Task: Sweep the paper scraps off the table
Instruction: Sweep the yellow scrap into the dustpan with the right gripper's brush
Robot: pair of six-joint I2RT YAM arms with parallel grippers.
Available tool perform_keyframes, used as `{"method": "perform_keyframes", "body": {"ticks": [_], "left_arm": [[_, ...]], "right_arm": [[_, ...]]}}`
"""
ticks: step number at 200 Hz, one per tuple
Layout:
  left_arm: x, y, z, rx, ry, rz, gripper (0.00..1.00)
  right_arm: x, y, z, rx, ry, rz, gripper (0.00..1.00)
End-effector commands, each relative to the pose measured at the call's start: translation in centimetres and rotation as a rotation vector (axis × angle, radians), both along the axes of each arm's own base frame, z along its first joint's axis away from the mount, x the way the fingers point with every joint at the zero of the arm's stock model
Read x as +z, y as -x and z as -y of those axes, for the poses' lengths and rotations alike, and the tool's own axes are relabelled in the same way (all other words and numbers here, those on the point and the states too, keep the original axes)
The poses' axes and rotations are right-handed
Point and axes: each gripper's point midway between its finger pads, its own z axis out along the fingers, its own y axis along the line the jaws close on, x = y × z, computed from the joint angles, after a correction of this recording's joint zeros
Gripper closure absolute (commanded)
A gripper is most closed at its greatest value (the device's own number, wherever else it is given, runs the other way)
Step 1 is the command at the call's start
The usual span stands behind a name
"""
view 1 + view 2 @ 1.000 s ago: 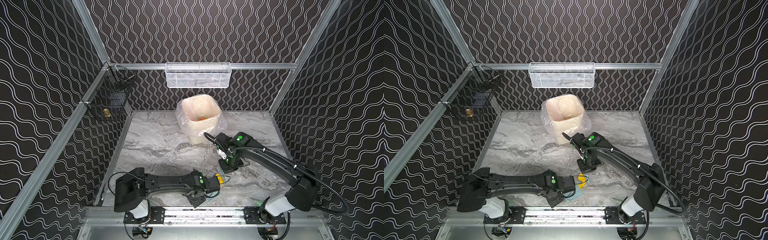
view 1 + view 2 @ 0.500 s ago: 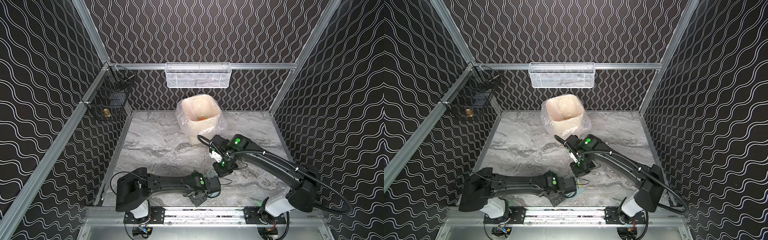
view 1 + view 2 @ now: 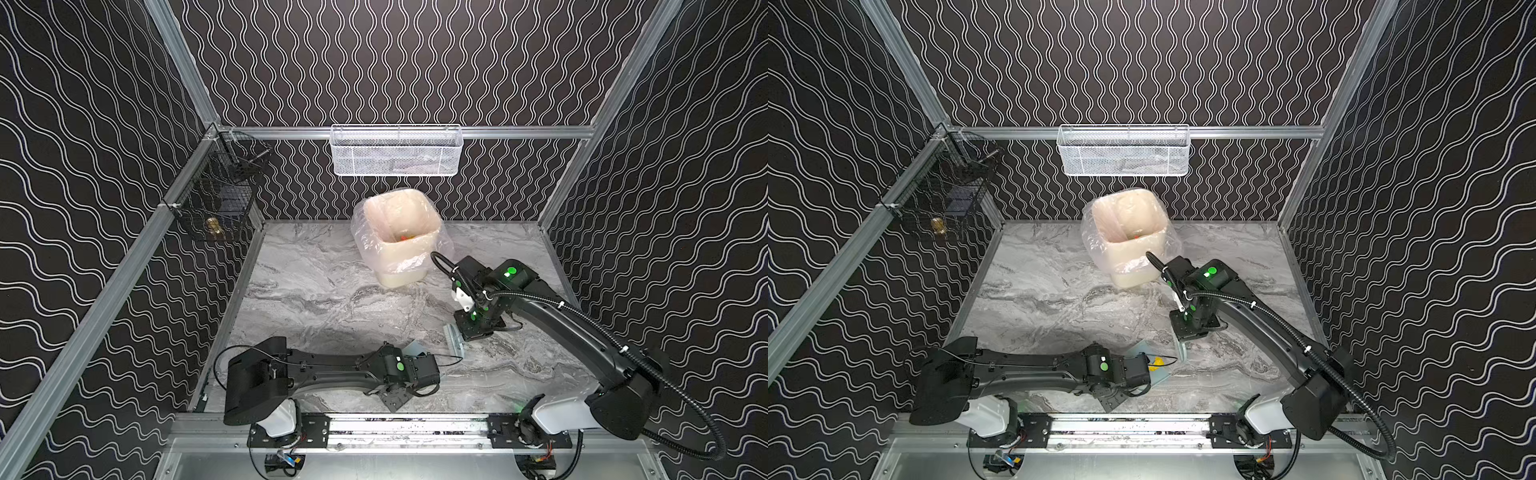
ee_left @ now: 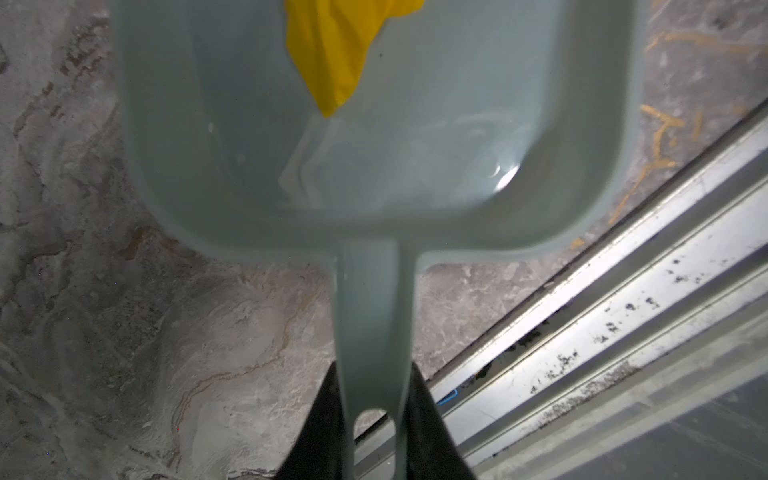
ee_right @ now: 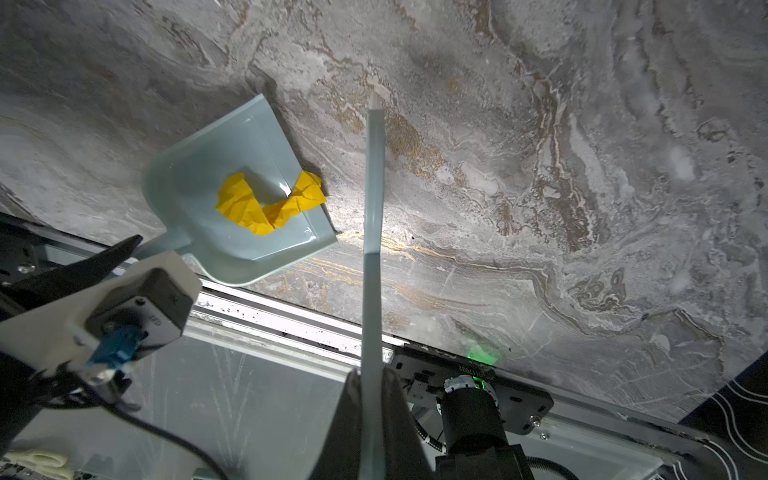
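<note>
yellow scrap [image 5: 266,205] in dustpan [image 5: 187,174], beyond left jaws

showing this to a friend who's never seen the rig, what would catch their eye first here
A bright yellow paper scrap lies in the pale blue dustpan near the front edge of the table, one end at the pan's lip. The left claw holds the pan's handle. Beside it the right claw grips the brush, and a plastic-lined bin stands at the back.
</note>
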Motion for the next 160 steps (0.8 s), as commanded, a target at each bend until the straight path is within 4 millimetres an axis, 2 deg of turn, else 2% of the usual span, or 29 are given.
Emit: {"method": "perform_keyframes", "body": {"ticks": [1,30,59,80,101,126,143,160], "left_arm": [[-0.1,-0.1,0.2,0.004,-0.003,0.01,1.0],[-0.3,-0.1,0.2,0.01,-0.009,0.008,1.0],[-0.3,-0.1,0.3,0.012,-0.006,0.01,1.0],[-0.3,-0.3,0.4,0.016,-0.006,0.02,1.0],[-0.3,-0.5,0.5,0.022,-0.002,0.029,1.0],[0.0,-0.8,0.7,0.03,0.008,0.047,1.0],[0.5,-1.1,0.6,0.038,0.02,0.071,1.0],[1.3,-1.6,0.6,0.047,0.043,0.105,1.0]], "right_arm": [[-1.2,-0.5,-0.7,0.014,-0.012,-0.006,1.0],[-1.9,-0.8,-3.0,0.026,-0.074,-0.01,1.0],[-1.0,0.1,-5.7,0.07,-0.146,-0.024,1.0],[-0.4,0.9,-6.4,0.074,-0.183,-0.044,1.0],[0.2,1.2,-5.8,0.062,-0.17,-0.043,1.0],[0.4,0.7,-3.0,0.04,-0.07,-0.014,1.0],[1.3,-0.6,-1.2,-0.005,-0.062,0.026,1.0],[2.9,-2.2,-0.3,-0.046,-0.105,0.084,1.0]]}}
